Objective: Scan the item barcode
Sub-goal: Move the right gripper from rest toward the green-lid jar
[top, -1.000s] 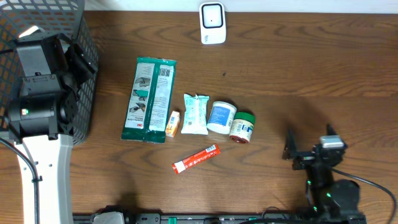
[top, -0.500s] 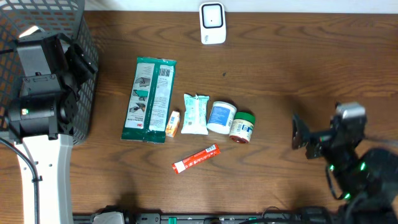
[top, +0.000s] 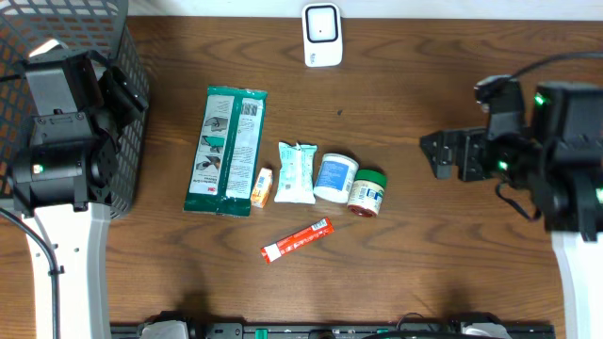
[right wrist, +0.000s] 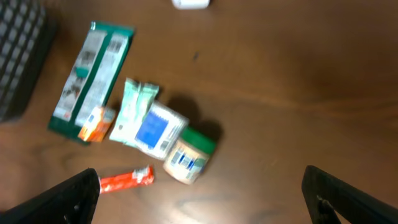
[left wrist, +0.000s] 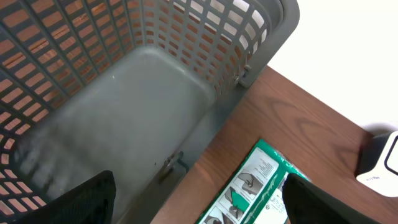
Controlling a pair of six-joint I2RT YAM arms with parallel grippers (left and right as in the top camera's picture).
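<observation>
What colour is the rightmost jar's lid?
The lid is green; clearest in the overhead view.

Overhead cam is looking straight down at the whole table [top: 396,85]; left wrist is peering close into the basket [left wrist: 124,93], right wrist is hovering about as high, both catching the green packet [left wrist: 255,183]

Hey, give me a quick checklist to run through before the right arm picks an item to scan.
1. Right tool open and empty: ok.
2. Left tool open, parked over the basket: ok.
3. Scanner unobstructed: ok.
4. Red packet lying apart from the others: ok.
5. Green-lidded jar free of the white tub: not ok, they touch.
6. Barcodes facing up: cannot tell.
</observation>
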